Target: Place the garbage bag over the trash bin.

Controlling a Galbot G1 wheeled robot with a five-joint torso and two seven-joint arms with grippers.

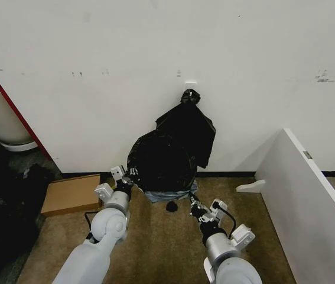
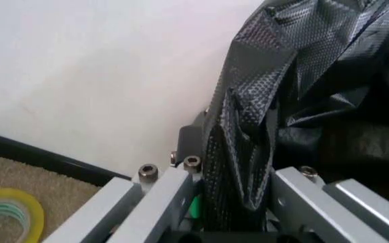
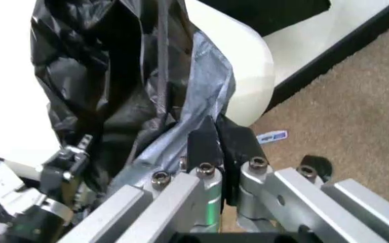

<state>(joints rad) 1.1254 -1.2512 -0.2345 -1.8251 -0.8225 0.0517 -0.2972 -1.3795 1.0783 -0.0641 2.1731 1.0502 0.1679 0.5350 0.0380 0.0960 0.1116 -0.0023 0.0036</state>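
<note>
Two grippers: both ours, both at the garbage bag (image 1: 160,163), one on either side of it.
Garbage bag: glossy black crinkled plastic, bunched in a rounded mass over the trash bin (image 3: 238,66) at the foot of the white wall (image 1: 155,47); a paler grey-blue band of film shows along its lower edge in our head view.
Trash bin: cream-white and round, mostly covered by the bag; its bare side shows in our right wrist view, just beside the dark baseboard.
Left gripper (image 1: 126,176): at the bag's left edge; in our left wrist view a fold of black plastic runs down between its fingers (image 2: 160,195), which are closed on that fold.
Right gripper (image 1: 195,208): at the bag's lower right; in our right wrist view its dark fingertips (image 3: 202,147) pinch the grey-blue edge of the bag, closed on it.
Second bag (image 1: 188,127): flat black bag with a knotted top, hanging on the wall above and behind the bin.
Cardboard (image 1: 71,194): flat brown piece on the carpet, left of the bin.
Tape roll (image 2: 5,215): yellowish, lying on the carpet near the wall.
White panel (image 1: 309,195): slanted board on the right.
Writing: a small blue-and-white label (image 3: 271,136) lies on the carpet by the bin; we cannot read its text.
</note>
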